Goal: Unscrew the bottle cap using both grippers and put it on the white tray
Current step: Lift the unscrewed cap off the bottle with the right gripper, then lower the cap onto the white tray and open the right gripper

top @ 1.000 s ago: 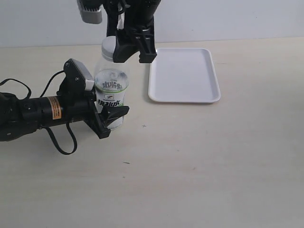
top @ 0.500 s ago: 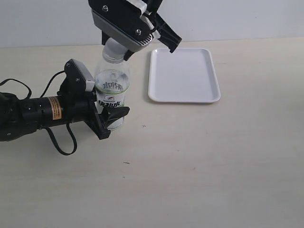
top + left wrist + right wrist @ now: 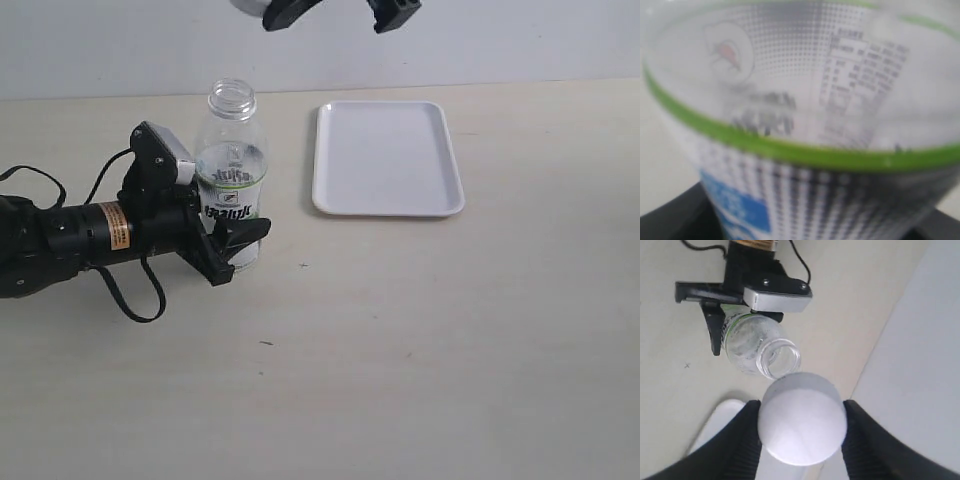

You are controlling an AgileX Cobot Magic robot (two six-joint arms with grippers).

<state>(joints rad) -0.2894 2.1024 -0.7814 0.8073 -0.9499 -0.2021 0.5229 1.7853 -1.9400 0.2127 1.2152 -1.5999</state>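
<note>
Right gripper (image 3: 802,429) pinching bottle cap (image 3: 802,417); white tray (image 3: 388,158) lying below it. Advising lowering close before opening. Left gripper (image 3: 228,225) clamping bottle (image 3: 232,165).

Reaches in low and level from the left with the black cylindrical left tool (image 3: 238,250), orange-labelled and cabled, fingers (image 3: 218,272) clamped on either side of the clear plastic bottle (image 3: 232,175). Hangs high at the frame's top edge with the black right tool (image 3: 338,12), mostly cropped; grips the small round white cap (image 3: 802,432) between both black fingers (image 3: 737,442).
</note>
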